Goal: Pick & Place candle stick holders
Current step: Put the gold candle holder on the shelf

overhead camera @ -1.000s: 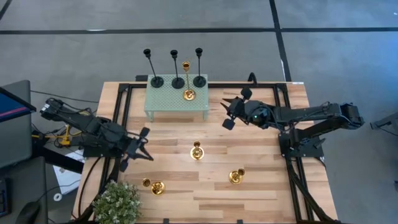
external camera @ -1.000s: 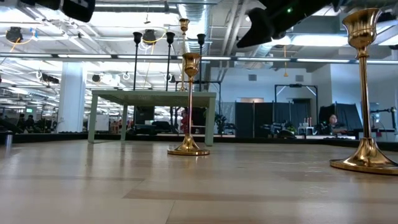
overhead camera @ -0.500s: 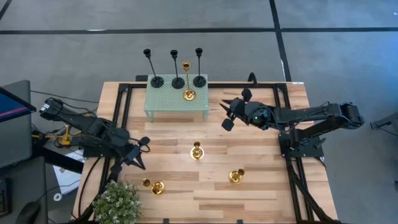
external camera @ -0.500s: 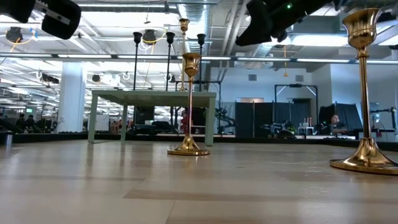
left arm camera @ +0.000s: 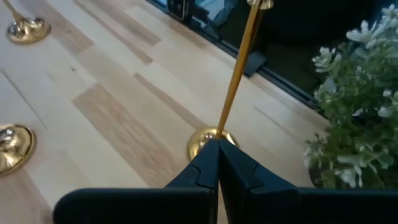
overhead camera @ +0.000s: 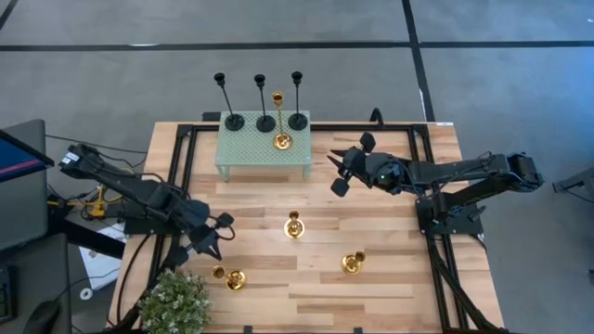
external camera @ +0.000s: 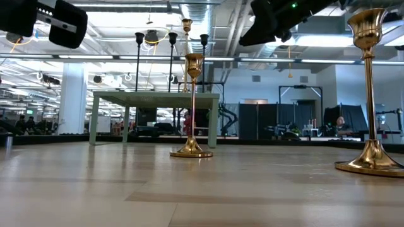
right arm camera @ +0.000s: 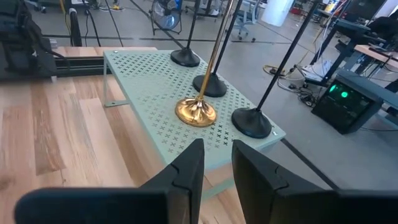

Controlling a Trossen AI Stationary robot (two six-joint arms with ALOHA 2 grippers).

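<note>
- High view: four candle stick holders are on the green perforated stand [overhead camera: 264,148] at the back of the desk [overhead camera: 306,278]: three black holders [overhead camera: 264,121] plus one gold holder on the stand [overhead camera: 281,141]. Three gold ones are loose on the desk: centre holder [overhead camera: 294,225], right holder [overhead camera: 352,263], near-left holder [overhead camera: 232,278]. My left end effector [overhead camera: 215,239] hangs just beside the near-left holder, next to the plant [overhead camera: 176,304]. My right end effector [overhead camera: 340,169] hangs in front of the stand's right end, carrying nothing.
- Low view: the centre holder [external camera: 192,107] and right holder [external camera: 369,94] stand upright. Both end effectors are up high, clear of the desk.
- Left wrist view: fingers [left arm camera: 208,168] pressed together, empty, aimed at the base of the near-left holder [left arm camera: 239,74], just short of it.
- Right wrist view: fingers [right arm camera: 249,162] slightly spread, nothing between them, facing the stand [right arm camera: 155,93].
- My read: I'm in the approach step for the near-left holder. Next move: spread the left fingers, go around the thin stem, pinch without tipping it.
</note>
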